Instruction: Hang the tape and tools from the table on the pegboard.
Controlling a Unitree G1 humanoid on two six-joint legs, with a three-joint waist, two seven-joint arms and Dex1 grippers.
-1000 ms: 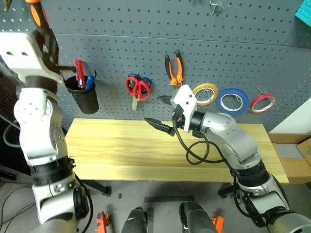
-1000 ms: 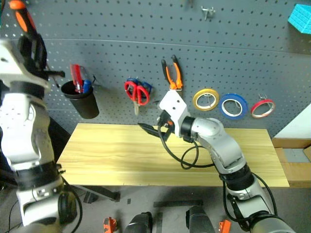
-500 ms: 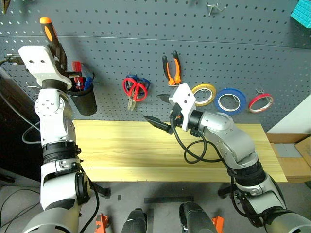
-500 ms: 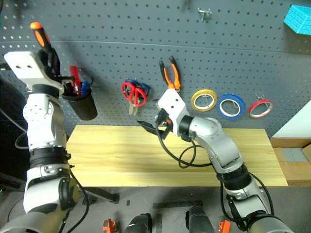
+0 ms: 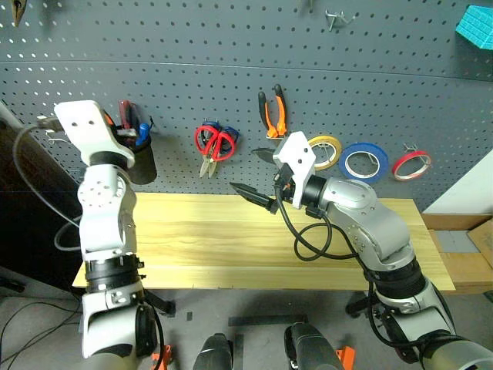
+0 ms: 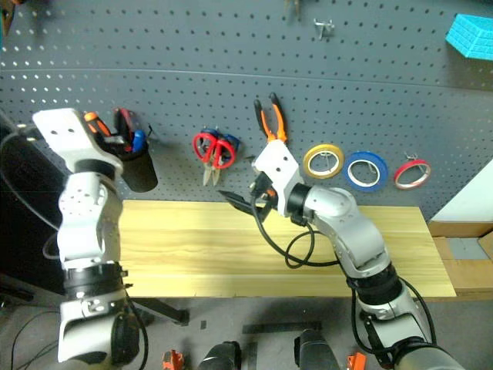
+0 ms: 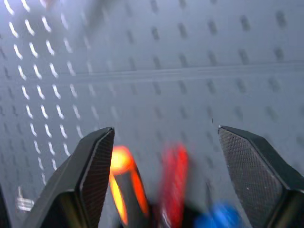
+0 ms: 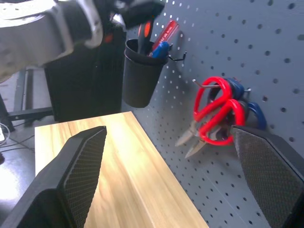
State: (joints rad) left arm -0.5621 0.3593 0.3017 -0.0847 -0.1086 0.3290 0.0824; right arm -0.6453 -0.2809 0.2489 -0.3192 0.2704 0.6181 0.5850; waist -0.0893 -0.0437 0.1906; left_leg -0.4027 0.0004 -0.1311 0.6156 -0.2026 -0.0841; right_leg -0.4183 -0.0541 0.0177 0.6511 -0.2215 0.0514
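Above the table (image 5: 231, 247), both grippers are hovering before the pegboard (image 5: 192, 77).
Bare planks are lying beneath the arms. Left gripper (image 7: 161, 142) is standing jaws apart, holding nothing, over the black cup (image 5: 141, 163), where the screwdriver (image 6: 94, 123) is standing handle up. Right gripper (image 5: 258, 179) is spread wide, empty, just below the pliers (image 5: 272, 110); blue tape (image 5: 367, 162) is hanging beyond.

Cup (image 5: 137, 158) hangs left on pegboard (image 5: 231, 85); scissors (image 5: 212, 142), pliers (image 5: 273, 112), tape (image 5: 367, 161) rightward, above table (image 5: 200, 239)
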